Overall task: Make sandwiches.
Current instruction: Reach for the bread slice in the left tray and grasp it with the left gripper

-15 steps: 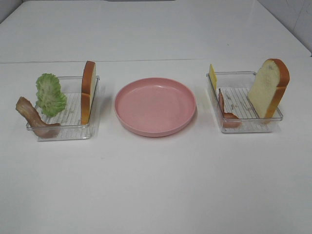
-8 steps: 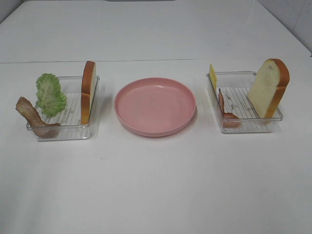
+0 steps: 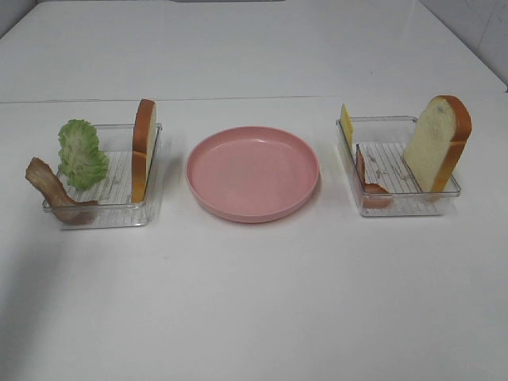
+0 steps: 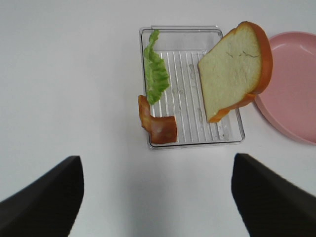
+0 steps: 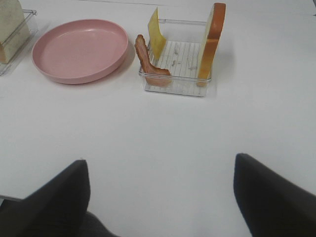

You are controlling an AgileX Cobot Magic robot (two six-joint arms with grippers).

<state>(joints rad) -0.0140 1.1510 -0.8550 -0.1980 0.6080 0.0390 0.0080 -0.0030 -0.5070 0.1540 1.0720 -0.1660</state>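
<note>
From my left wrist camera, the left gripper (image 4: 155, 157) shows as two matte black fingers (image 4: 47, 200), broad wedges with rounded tips and plain surfaces. The right gripper (image 5: 159, 159) looks the same: two dark charcoal wedges, smooth, a bit blurred at the edges.

The table (image 3: 254, 317) is plain white. The plate (image 3: 252, 173) is an even pink. The left tray (image 3: 119, 216) and right tray (image 3: 405, 208) are clear, with ribbed floors. The left bread (image 3: 144, 151) and right bread (image 3: 437, 143) are creamy white with orange-brown crust. The lettuce (image 3: 82, 152) is ruffled green, the left bacon (image 3: 49, 187) and right bacon (image 3: 367, 181) are reddish-brown, and the cheese (image 3: 346, 124) is yellow.
</note>
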